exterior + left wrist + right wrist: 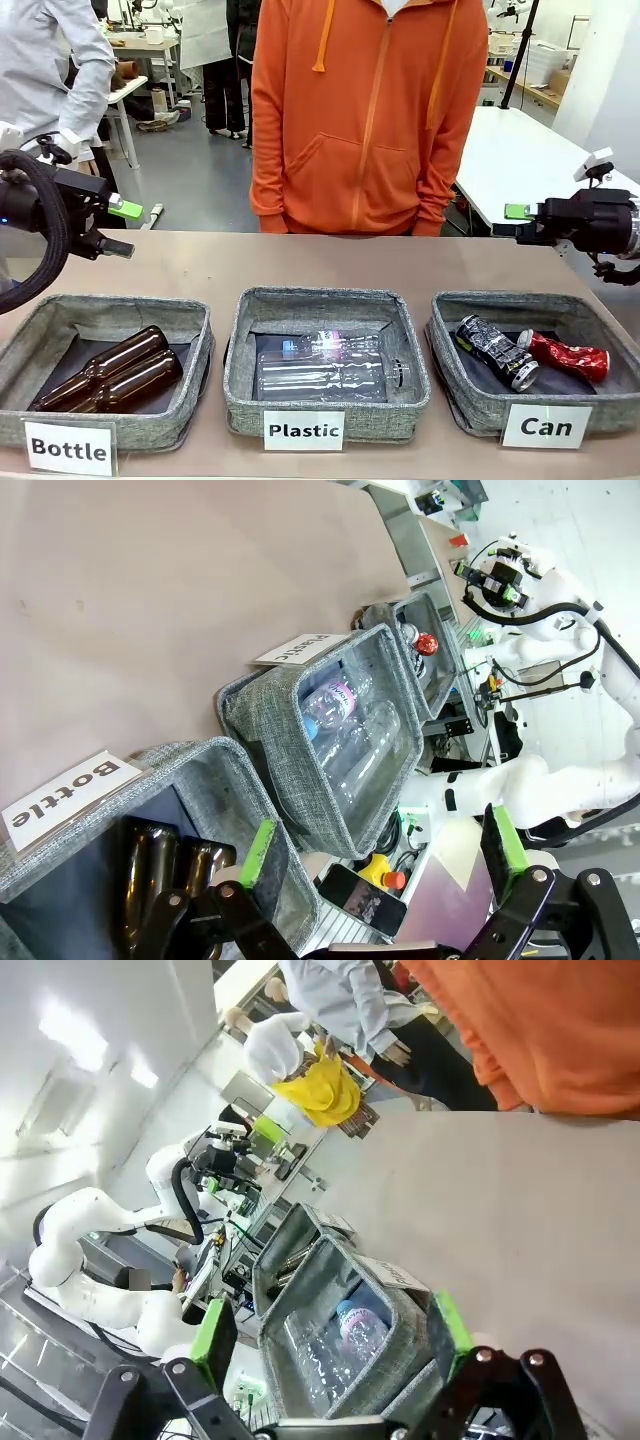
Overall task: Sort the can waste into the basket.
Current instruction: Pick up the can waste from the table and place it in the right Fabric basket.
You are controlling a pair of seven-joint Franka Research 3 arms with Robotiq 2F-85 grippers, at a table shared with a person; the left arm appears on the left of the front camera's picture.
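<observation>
Nearest me, 3 grey baskets in a row along the near edge of the surface (200,265). The right one, labelled "Can" (480,395), holds both crushed cans: the dark can (495,350) at left, the red can (565,355) just beside it at right, both lying down. Middle "Plastic" basket (325,405) has clear bottles (330,365); left "Bottle" basket (110,410) has brown bottles (110,370). My left hand (128,228) hovers above the far left of the surface, fingers spread, nothing in it. My right hand (520,222) hangs far right, fingers spread too, empty. Person in an orange hoodie (365,110) stands at the far side.
</observation>
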